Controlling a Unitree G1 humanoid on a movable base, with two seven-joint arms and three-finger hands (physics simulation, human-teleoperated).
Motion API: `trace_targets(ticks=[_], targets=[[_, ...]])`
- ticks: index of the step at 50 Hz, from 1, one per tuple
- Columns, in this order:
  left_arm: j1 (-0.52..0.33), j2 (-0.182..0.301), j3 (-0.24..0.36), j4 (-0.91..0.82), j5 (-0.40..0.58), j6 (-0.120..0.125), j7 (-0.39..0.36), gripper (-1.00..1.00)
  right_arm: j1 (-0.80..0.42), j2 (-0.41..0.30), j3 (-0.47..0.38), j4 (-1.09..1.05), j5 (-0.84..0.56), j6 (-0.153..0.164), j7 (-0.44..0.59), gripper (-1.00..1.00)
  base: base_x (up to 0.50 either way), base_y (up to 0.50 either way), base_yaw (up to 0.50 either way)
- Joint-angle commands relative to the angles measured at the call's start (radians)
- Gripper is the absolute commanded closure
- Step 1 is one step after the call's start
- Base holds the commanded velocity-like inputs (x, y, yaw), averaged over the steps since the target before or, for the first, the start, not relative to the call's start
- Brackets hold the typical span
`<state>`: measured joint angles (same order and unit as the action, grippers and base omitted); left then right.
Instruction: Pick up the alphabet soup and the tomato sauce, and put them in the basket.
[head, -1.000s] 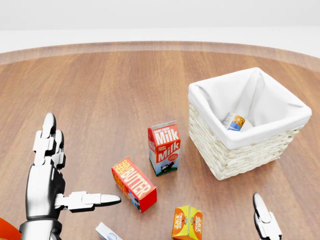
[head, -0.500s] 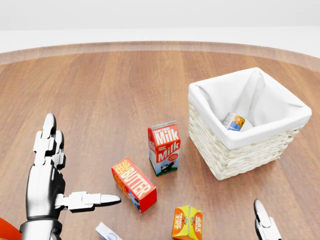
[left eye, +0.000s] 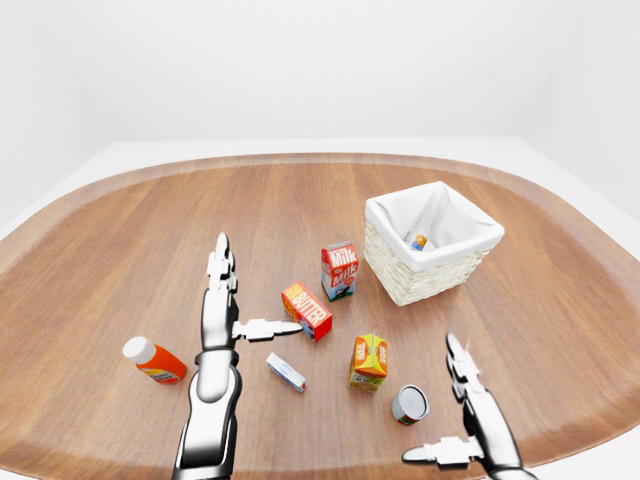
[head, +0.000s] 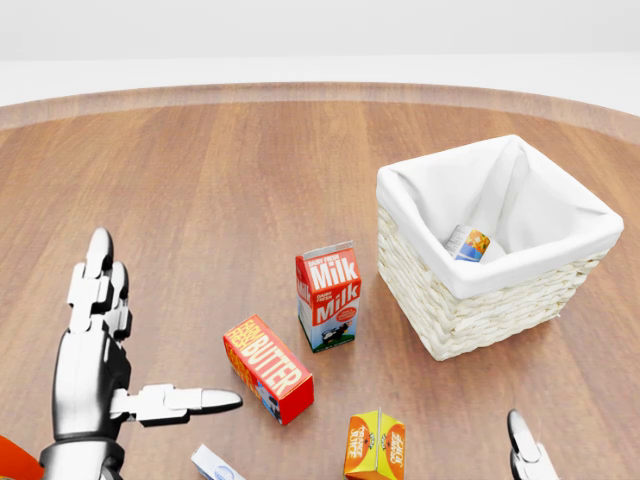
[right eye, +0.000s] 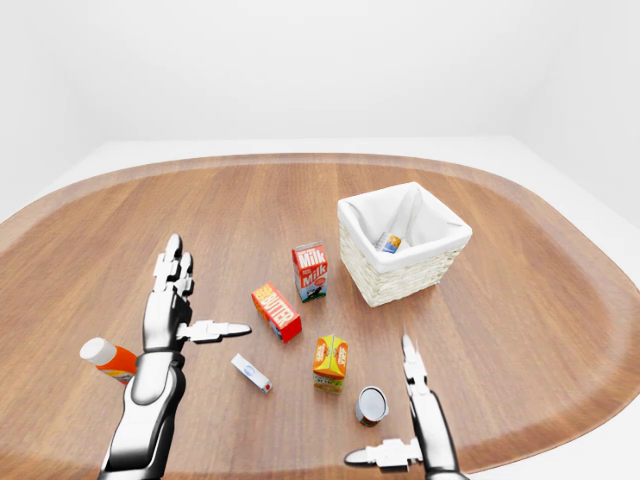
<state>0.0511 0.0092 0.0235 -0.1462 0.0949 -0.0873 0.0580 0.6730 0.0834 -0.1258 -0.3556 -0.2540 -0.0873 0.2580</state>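
One can (head: 468, 243) already lay inside the basket (head: 455, 315), halfway there by my reckoning! The second can (left eye: 409, 404) lay on the table well below the basket, beside the right hand (left eye: 470, 420), spread and empty; left hand (left eye: 220, 300) spread too.

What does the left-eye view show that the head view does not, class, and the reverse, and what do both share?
Only the left-eye view shows the can lying on its side by the right hand and the whole red bottle with a white cap. The head view adds no new thing; it only shows the milk carton's print larger. Both show the basket with a can inside, the butter box, the orange carton, the small white box and the open left hand.
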Motion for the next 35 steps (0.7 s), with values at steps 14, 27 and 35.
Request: trace_targets(ticks=[14, 27, 35], targets=[[0.003, 0.000, 0.010, -0.021, -0.023, 0.000, -0.009, -1.00, -0.030, 0.001, -0.021, 0.073, -0.019, 0.000, -0.011, -1.00, 0.00, 0.00, 0.00], [0.003, 0.000, 0.010, -0.021, -0.023, 0.000, -0.009, -1.00, -0.067, -0.003, -0.036, 0.142, -0.033, 0.000, -0.027, -1.00, 0.00, 0.00, 0.00], [0.003, 0.000, 0.010, -0.021, -0.023, 0.000, -0.009, -1.00, -0.081, -0.008, -0.030, 0.160, -0.047, 0.000, -0.038, -1.00, 0.00, 0.00, 0.00]])
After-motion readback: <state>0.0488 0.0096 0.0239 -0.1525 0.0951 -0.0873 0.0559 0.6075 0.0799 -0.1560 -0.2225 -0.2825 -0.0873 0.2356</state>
